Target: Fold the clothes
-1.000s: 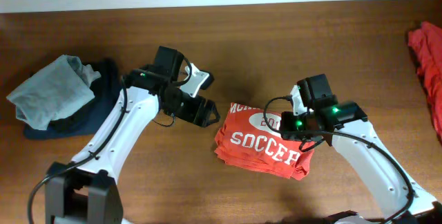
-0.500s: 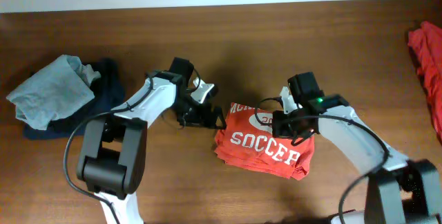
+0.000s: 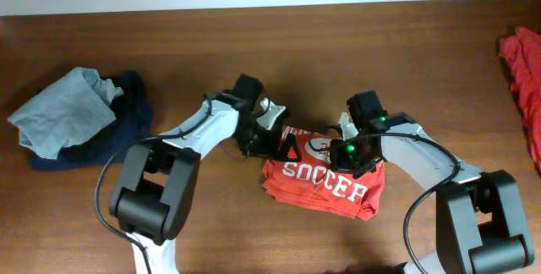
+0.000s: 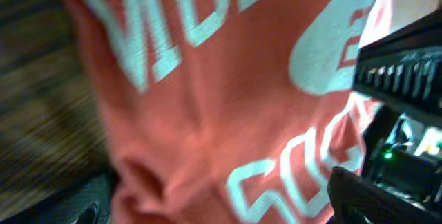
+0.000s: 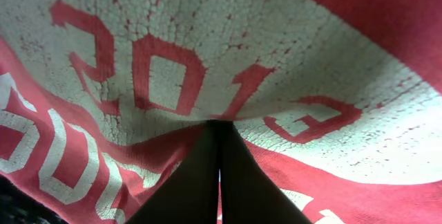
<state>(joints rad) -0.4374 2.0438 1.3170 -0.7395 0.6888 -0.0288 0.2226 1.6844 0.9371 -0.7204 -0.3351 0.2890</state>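
Brown wood table fills the overhead view, with a pale strip along its far edge. Your left arm reaches in from the near left, elbow bent, and puts the left claw at the upper left edge of the folded shirt. In the left wrist view its fingers sit in the two lower corners with cloth between them, so that claw is spread wide. The picture is blurred, and you cannot tell whether it touches the cloth. Your right arm comes in from the near right and bends back towards the middle, with the right claw down on top of the shirt. In the right wrist view its fingers meet in a tight wedge with a crease of cloth pinched at their tips, so it is closed on the shirt.

The shirt is orange-red and lies just right of the table's middle, folded into a rough, slightly tilted rectangle of several layers. Its white print faces up, with "SOCCER" across the lower part and "2013" in a cracked white oval under the right claw. A grey-blue garment lies crumpled on a navy garment at the far left, well apart from the shirt. A red garment lies at the right edge.
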